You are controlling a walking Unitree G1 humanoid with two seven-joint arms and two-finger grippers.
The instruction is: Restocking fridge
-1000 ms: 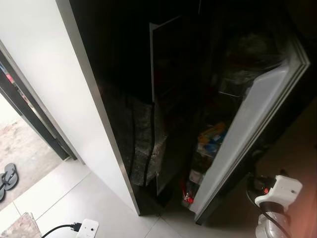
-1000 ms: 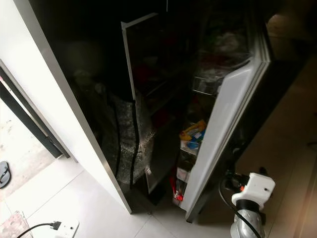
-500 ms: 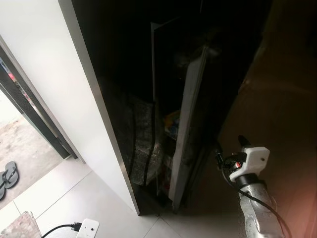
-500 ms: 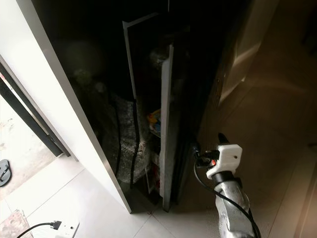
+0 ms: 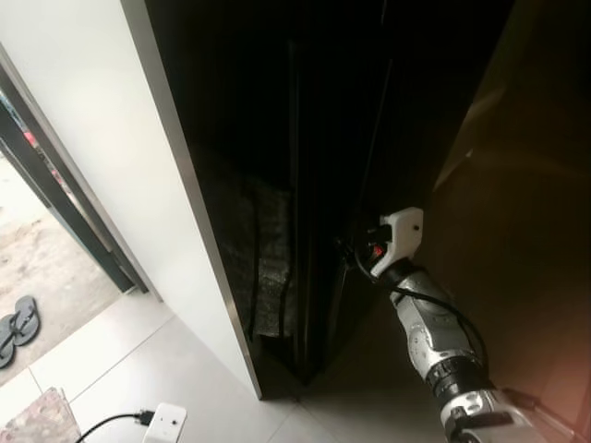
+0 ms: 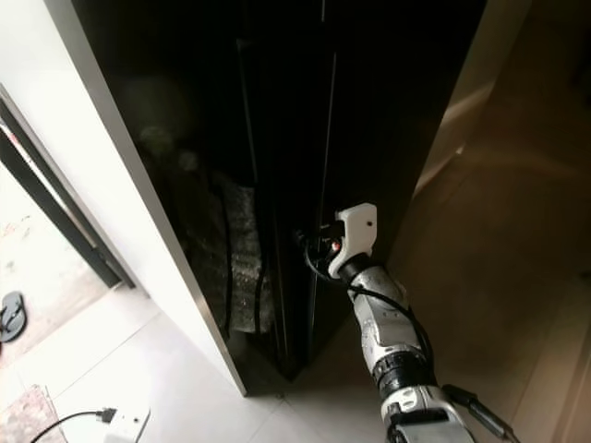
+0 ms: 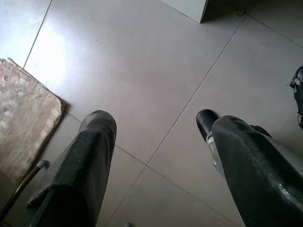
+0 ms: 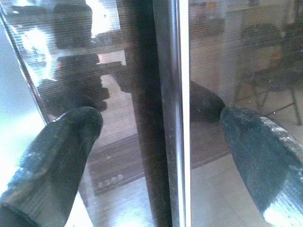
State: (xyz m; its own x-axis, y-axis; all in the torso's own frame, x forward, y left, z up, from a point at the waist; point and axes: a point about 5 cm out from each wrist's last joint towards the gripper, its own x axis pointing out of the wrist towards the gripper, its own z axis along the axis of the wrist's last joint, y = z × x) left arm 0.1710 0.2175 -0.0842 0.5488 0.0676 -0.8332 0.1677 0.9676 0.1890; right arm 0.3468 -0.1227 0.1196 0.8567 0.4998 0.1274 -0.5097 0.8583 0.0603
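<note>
Nearest, pale floor tiles under the idle left gripper, fingers spread wide with nothing between them, a worn mat beside. The left gripper's white camera mount with a black cord low in view, sandals out by the doorway. Further in, the silver right arm stretched forward, right gripper up against the dark glossy fridge door, fingers wide apart and gripping nothing, straddling the bright metal seam between the two dark panels. Door looking shut or all but shut, with no shelves or food in sight, so restocking probably at its closing step. To finish well: press flat and square on the panel near the seam rather than poking with one fingertip, push steadily until the seal seats, then check the edges sit flush. Risk judged from here: fingertips sliding on the glossy face, or a finger nipped in the seam. Beyond, a white wall edged with a metal strip, and a dim brown surface on the far right.
</note>
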